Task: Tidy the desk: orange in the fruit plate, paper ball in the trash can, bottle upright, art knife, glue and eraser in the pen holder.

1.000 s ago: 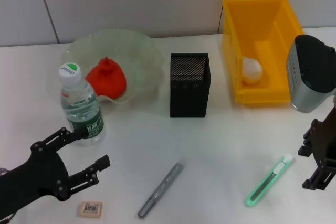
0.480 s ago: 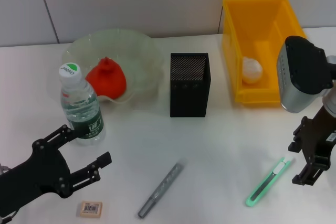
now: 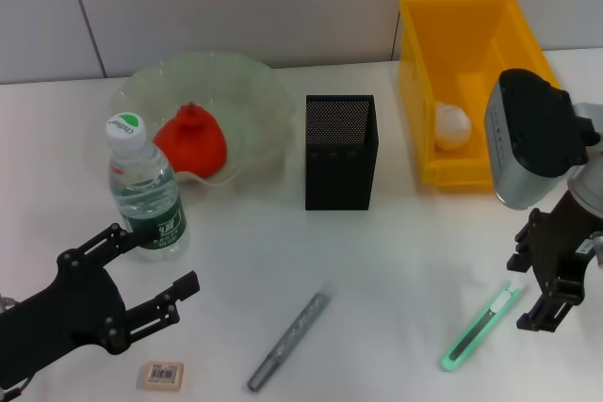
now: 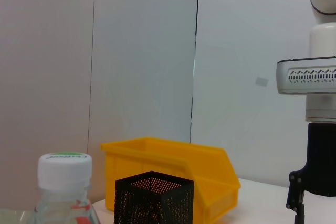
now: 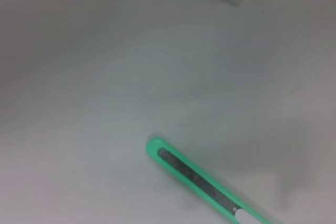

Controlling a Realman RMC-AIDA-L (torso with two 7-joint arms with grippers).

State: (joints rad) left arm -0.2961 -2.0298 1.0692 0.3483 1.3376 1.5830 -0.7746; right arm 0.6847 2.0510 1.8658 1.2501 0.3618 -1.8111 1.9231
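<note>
The knife (image 3: 480, 327) lies flat on the table (image 3: 396, 261), near right, its white tip pointing far-right toward my right gripper (image 3: 545, 280) and its green tail toward me. I judge it light, stiff and thin, with smooth plastic sides that could slip or spin if I pinch it off-centre. Lying so low, it leaves little to bite on, so I would close across its narrow width near the middle, pads down close to the table. My right wrist view shows its green tail (image 5: 194, 174) and grey slider strip against bare table.

My right gripper hangs just beside the knife's white tip, a little to its right, fingers spread and pointing down, holding nothing. It is not yet over the body.

Further left lies the glue (image 3: 288, 342), well apart from the knife. The holder (image 3: 340, 151) stands upright at mid-table, its open top a narrow target for a long thing. I would need to tip the knife toward upright before letting go.

The bin (image 3: 466, 82) is far right with the paper ball (image 3: 451, 125) inside. The orange (image 3: 190, 141) sits in the plate (image 3: 250, 91) far left, the bottle (image 3: 143, 187) upright in front of it. My left gripper (image 3: 141, 284) hovers near left, fingers apart and empty, the eraser (image 3: 161, 375) just nearer than it
</note>
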